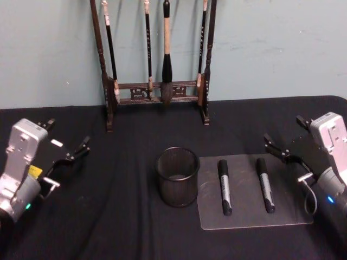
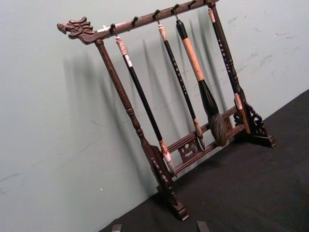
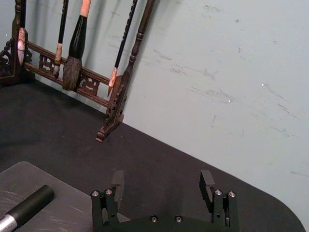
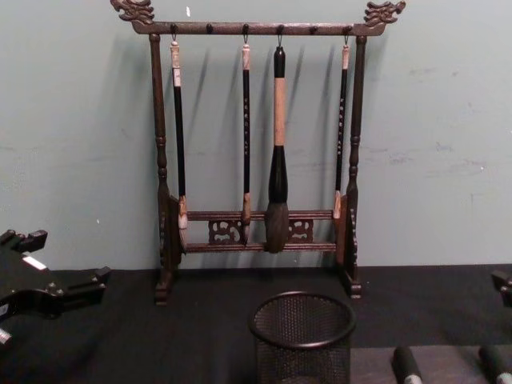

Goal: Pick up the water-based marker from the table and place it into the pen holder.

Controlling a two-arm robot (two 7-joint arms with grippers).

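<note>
Water-based marker (image 1: pixel 224 187) lies flat on the grey mat (image 1: pixel 249 216), cap end away from the robot, outside both sets of jaws. Second marker (image 1: pixel 265 184) lies parallel beside it, nearer the right gripper (image 1: pixel 283 138), whose jaws are wide and empty; both markers sit to their left. Pen holder (image 1: pixel 178 176) stands upright just beside the mat, between the grippers. Left gripper (image 1: pixel 68 135) is well apart over the table (image 1: pixel 119 216), jaws also wide. Brush rack (image 1: pixel 157 92) stands beyond both.
</note>
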